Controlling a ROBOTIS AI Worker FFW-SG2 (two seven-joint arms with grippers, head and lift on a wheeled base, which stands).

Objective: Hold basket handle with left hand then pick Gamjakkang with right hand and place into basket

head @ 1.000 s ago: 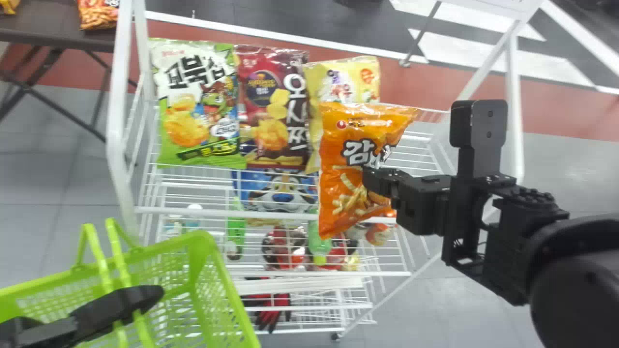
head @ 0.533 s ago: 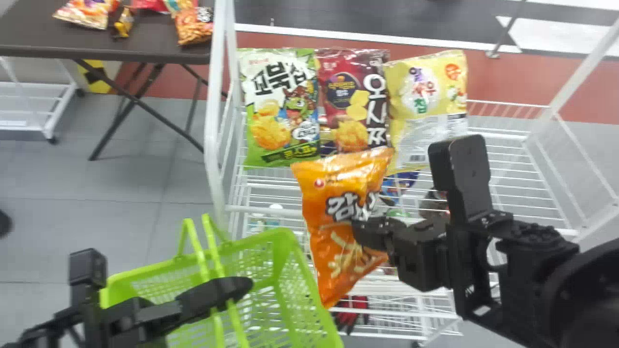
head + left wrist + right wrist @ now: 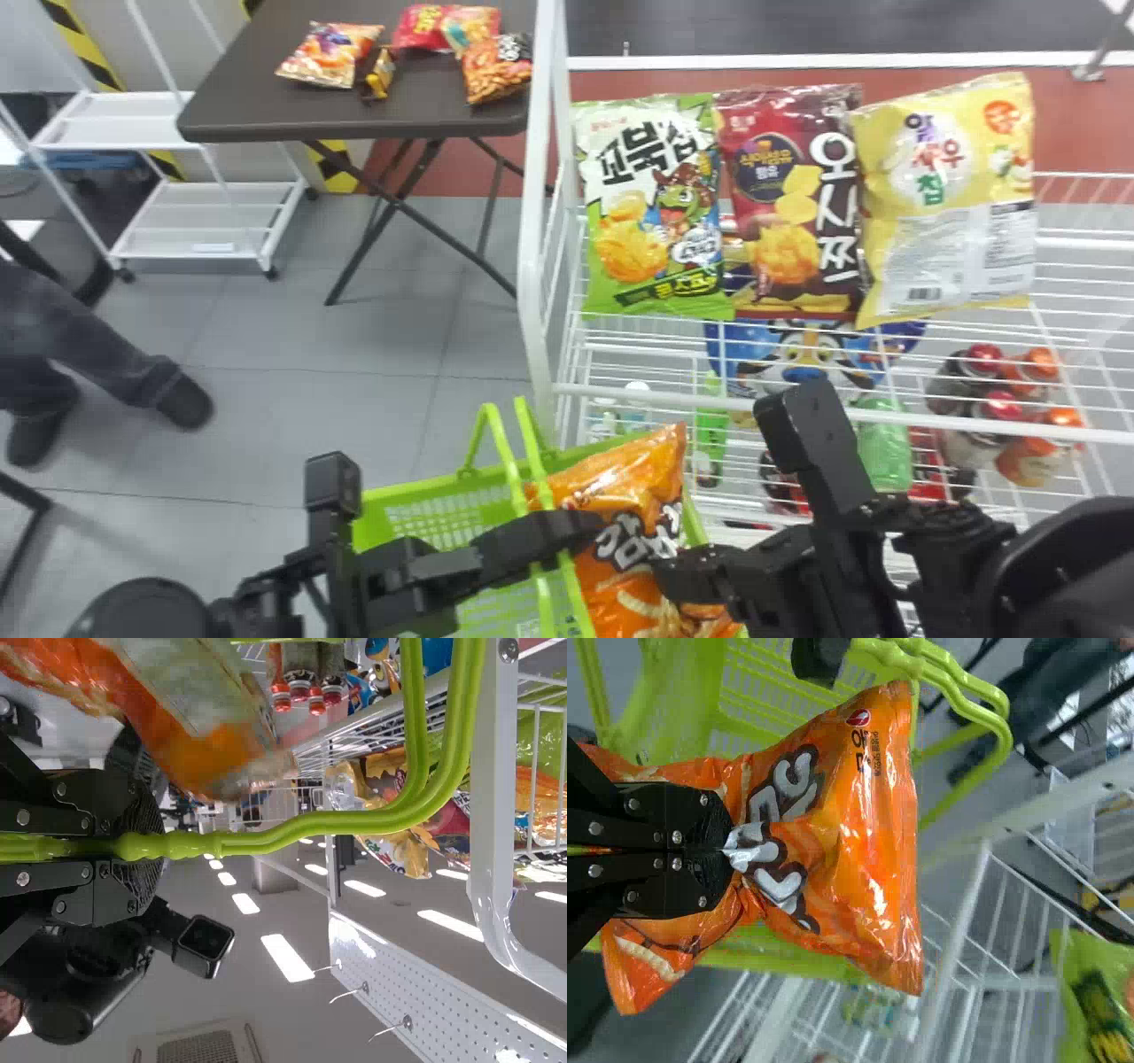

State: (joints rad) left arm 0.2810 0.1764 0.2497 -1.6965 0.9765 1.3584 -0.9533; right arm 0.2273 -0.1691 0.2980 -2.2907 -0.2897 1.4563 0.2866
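The left tool (image 3: 580,528) is clamped round the green basket handle (image 3: 530,443), while the right tool (image 3: 666,571) pinches the orange Gamjakkang (image 3: 620,483) bag by its middle at the right edge of the basket (image 3: 416,489), near the white wire rack (image 3: 532,177).

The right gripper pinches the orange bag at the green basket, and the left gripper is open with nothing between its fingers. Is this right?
Not fully: the left gripper is closed on the basket handle, as the left wrist view shows. The right gripper does pinch the orange bag at the green basket.
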